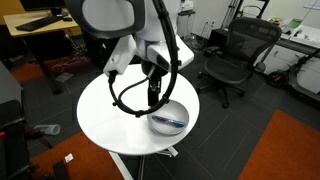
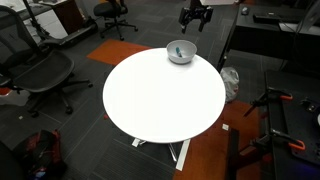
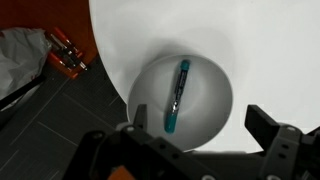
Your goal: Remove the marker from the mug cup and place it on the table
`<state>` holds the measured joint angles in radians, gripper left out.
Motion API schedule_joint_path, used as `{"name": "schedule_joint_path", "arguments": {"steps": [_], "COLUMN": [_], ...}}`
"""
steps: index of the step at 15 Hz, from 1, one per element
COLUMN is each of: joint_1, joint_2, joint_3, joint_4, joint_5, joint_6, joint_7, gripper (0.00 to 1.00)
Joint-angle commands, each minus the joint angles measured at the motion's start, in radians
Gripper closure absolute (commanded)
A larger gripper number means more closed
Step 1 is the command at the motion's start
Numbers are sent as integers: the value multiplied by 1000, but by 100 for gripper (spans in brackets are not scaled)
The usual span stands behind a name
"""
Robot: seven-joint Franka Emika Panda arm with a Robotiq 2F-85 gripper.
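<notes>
The marker (image 3: 178, 96), dark with a teal-blue end, lies inside the silvery-grey bowl. The bowl stands near the edge of the round white table (image 3: 265, 45). My gripper (image 3: 203, 125) is open and empty, hanging above the bowl, with the left finger over the bowl and the right finger beyond its rim. In both exterior views the gripper (image 1: 154, 98) (image 2: 193, 18) hovers above the bowl (image 1: 172, 112) (image 2: 181, 52) without touching it. The marker (image 1: 170, 122) shows as a thin dark line in the bowl. The rest of the table top (image 2: 160, 95) is bare.
Black office chairs (image 1: 235, 55) (image 2: 35, 70) stand around the table. A wooden desk (image 1: 40, 30) is at the back. An orange carpet patch (image 1: 285, 150) lies beside the pedestal. A grey bag (image 3: 18, 60) and orange-handled tools (image 3: 65, 55) lie on the floor by the table edge.
</notes>
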<state>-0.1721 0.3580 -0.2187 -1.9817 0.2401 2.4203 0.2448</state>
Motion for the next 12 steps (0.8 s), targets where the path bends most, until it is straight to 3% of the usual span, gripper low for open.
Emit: {"name": "schedule_joint_path", "arguments": {"steps": [1, 12], "joint_1": [-30, -43], "joint_2": [96, 295], "joint_3": [24, 25], "joint_4": [95, 258], "joint_5": [29, 16], "joint_6": [-17, -26], "joint_7": [11, 52], "gripper": [0, 0]}}
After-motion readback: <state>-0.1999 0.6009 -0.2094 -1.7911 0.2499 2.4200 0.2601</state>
